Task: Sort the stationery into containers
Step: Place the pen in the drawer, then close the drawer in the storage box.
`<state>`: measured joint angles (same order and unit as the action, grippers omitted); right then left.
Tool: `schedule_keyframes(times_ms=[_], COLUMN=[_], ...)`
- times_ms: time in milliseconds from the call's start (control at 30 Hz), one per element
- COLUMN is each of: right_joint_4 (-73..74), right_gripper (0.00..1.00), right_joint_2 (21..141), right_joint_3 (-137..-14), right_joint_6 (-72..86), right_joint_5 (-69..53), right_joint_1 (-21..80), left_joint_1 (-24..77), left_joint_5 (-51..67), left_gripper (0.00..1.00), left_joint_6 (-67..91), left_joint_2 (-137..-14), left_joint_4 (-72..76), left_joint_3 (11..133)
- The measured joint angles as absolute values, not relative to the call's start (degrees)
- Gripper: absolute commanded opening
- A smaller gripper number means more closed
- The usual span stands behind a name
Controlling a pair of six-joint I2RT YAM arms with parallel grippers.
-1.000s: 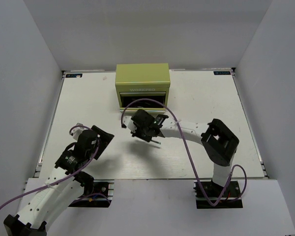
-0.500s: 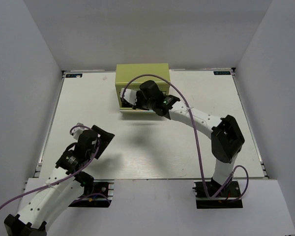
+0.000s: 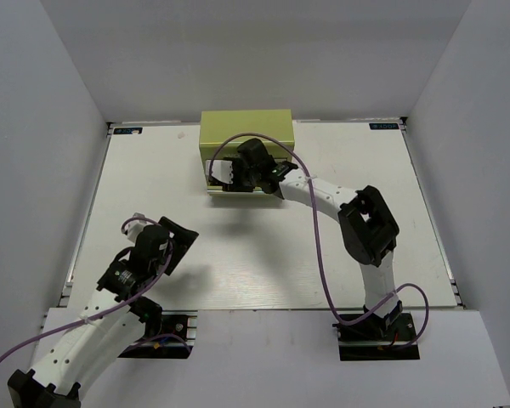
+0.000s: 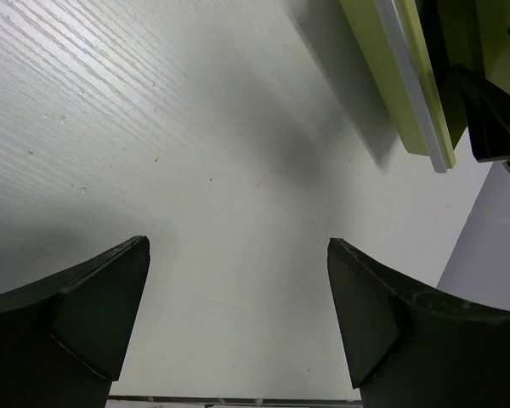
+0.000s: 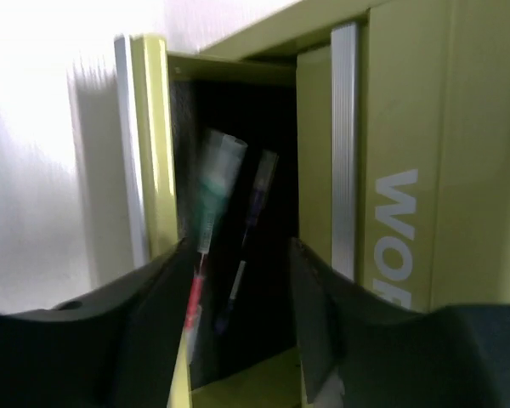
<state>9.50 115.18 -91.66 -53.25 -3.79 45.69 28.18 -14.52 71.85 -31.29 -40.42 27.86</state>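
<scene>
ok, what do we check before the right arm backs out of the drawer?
1. Position: right end effector at the open drawer of the chest: ok.
2. Release: its jaws stand apart, nothing clamped: ok.
3. Drop: teal pen at rest in the drawer: cannot tell, it is blurred.
4. Contents: dark blue pen inside the drawer: ok. Only a bit of the red pen shows.
5. Other arm: left end effector open, empty, over bare table, apart from the chest: ok.
</scene>
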Motion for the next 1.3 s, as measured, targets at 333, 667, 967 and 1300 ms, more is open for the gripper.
schedule_keyframes(times_ms=[333,667,967,1300], right_joint_4=[16.51,34.06,28.93,16.51], right_gripper=[0.0,0.0,0.0,0.0], right_joint_2=[115.18,114.67,123.2,124.55], right_joint_3=[-96.31,-97.38,-98.78,-98.78], right_joint_6=[-51.27,-57.3,-51.59,-46.85], right_joint_5=[-10.68,-24.43,-12.53,6.92], right_joint_1=[43.24,43.27,43.31,43.7], left_joint_1=[28.18,28.18,28.18,28.18], left_joint_5=[-13.72,-11.68,-11.25,-11.16], left_gripper=[0.95,0.95,0.95,0.95], left_joint_6=[70.35,67.77,67.24,67.07], left_joint_2=[-31.94,-31.57,-31.57,-33.06], left_joint_4=[-37.41,-34.02,-33.78,-32.4], left_joint_3=[27.44,26.06,25.96,25.96])
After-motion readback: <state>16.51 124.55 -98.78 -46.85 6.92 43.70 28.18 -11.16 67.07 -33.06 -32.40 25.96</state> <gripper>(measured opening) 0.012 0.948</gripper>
